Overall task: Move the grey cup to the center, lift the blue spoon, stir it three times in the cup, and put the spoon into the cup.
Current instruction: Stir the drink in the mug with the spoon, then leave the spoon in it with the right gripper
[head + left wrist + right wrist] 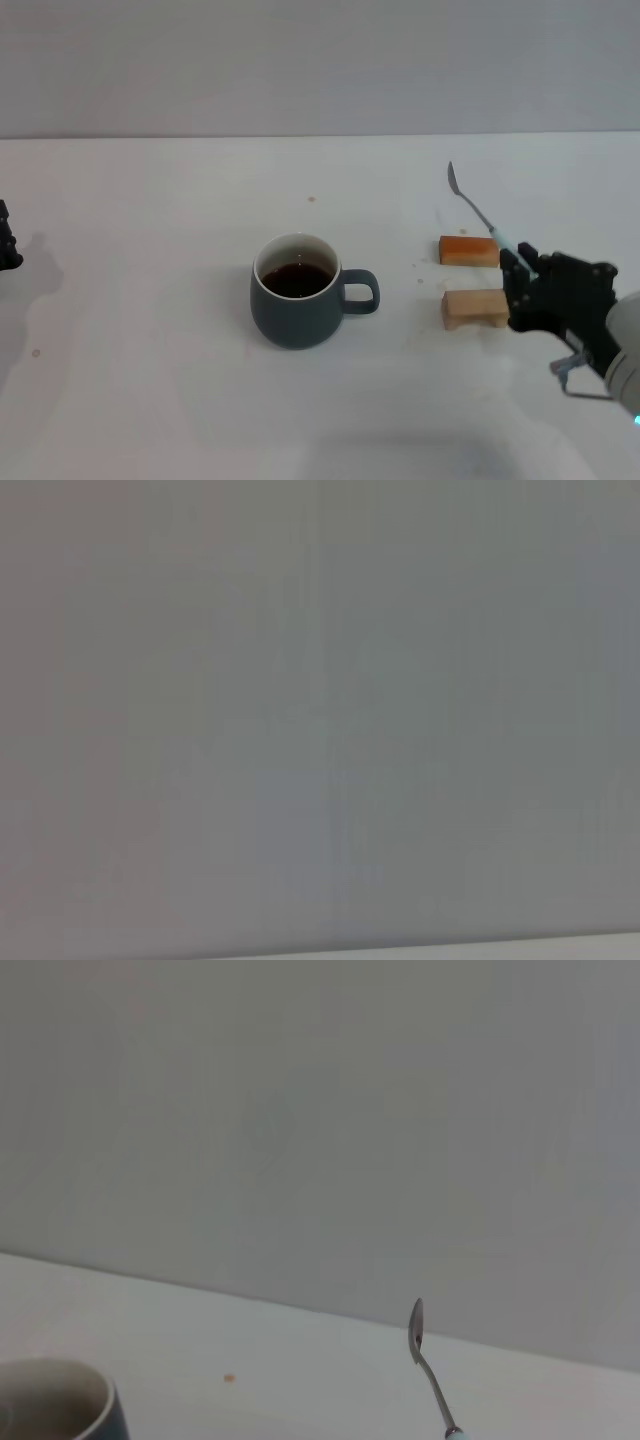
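The grey cup [296, 293] stands upright near the middle of the white table [150, 400], its loop handle pointing toward the robot's right and dark brown liquid showing inside its white interior. To its right the right claw [522, 272] is closed on the pale handle of the blue spoon [478, 211], which is held off the table and slants up and away, metal bowl at the top. Just beside the claw sit two small blocks on the table: an orange block [469, 251] farther from the robot and a pale wooden block [476, 307] nearer, close together but apart.

The head view alone shows the whole cup, the blocks and the grasp. The right wrist view shows only the spoon [428, 1365] from its neck up, bowl raised against the grey wall, plus a sliver of the cup's rim [60, 1400] at the frame's corner; the claw's fingers do not appear there.

The left claw [8, 240] sits at the table's far left edge, well apart from the cup, and I cannot tell whether it is wide or narrow. The left wrist view shows almost nothing but blank grey wall.
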You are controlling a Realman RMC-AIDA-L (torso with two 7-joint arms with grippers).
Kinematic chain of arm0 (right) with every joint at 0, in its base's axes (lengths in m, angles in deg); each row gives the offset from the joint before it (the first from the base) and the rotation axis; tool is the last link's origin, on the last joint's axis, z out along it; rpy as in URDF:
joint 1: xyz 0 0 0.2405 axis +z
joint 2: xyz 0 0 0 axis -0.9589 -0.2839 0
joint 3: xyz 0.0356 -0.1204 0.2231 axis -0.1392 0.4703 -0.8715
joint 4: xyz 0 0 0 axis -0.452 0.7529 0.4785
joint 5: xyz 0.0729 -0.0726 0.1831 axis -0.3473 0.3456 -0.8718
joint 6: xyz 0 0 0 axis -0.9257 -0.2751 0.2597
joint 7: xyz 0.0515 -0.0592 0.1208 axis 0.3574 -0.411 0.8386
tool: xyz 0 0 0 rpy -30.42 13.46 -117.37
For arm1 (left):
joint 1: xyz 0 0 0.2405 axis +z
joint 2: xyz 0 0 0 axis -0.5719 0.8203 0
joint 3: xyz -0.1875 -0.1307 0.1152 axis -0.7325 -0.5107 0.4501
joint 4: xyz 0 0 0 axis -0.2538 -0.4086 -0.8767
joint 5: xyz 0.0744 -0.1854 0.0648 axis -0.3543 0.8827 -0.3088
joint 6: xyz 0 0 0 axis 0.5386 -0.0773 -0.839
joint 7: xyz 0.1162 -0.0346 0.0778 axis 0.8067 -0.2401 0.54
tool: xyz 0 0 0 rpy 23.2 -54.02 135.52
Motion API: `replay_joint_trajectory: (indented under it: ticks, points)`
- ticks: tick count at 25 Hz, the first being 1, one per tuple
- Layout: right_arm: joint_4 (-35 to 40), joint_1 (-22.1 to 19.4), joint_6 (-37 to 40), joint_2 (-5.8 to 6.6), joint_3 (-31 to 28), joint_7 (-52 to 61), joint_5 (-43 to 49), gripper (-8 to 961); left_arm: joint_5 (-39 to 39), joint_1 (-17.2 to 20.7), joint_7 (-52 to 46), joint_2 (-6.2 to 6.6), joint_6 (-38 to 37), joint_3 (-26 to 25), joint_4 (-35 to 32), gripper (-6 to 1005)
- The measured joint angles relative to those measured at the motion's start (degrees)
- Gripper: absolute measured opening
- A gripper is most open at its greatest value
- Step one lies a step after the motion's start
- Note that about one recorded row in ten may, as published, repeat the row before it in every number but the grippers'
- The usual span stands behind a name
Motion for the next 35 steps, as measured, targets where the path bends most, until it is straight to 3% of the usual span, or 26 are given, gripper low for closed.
replay_joint_trajectory:
  ticks: [1,3,10,16,29,35]
  points:
    - [-2.14,-0.49,-3.73,-0.76,-2.19,0.01,2.55,122,0.01,-0.01,0.00,-0.26,0.30,-0.47,-0.04,-2]
    - [-3.35,-0.59,-5.47,-0.98,-3.21,0.06,3.66,122,0.01,-0.02,0.00,-0.40,0.40,-0.78,-0.06,-2]
    - [-11.88,1.72,-19.83,-0.77,-9.75,0.08,4.86,122,0.01,-0.04,0.06,-1.39,1.67,-2.44,-0.14,-2]
    - [-16.17,7.81,-32.66,-0.73,-16.61,-0.07,4.59,122,0.00,0.00,2.11,-3.24,2.28,-4.90,-0.22,-2]
    - [-26.52,17.04,-53.69,-0.85,-26.20,0.41,3.66,121,0.02,-0.22,2.43,-4.87,2.11,-6.83,-1.10,-2]
    - [-27.40,24.63,-64.92,-0.83,-35.60,2.90,-2.52,121,0.02,-0.76,2.46,-5.24,1.84,-8.08,-1.75,-2]
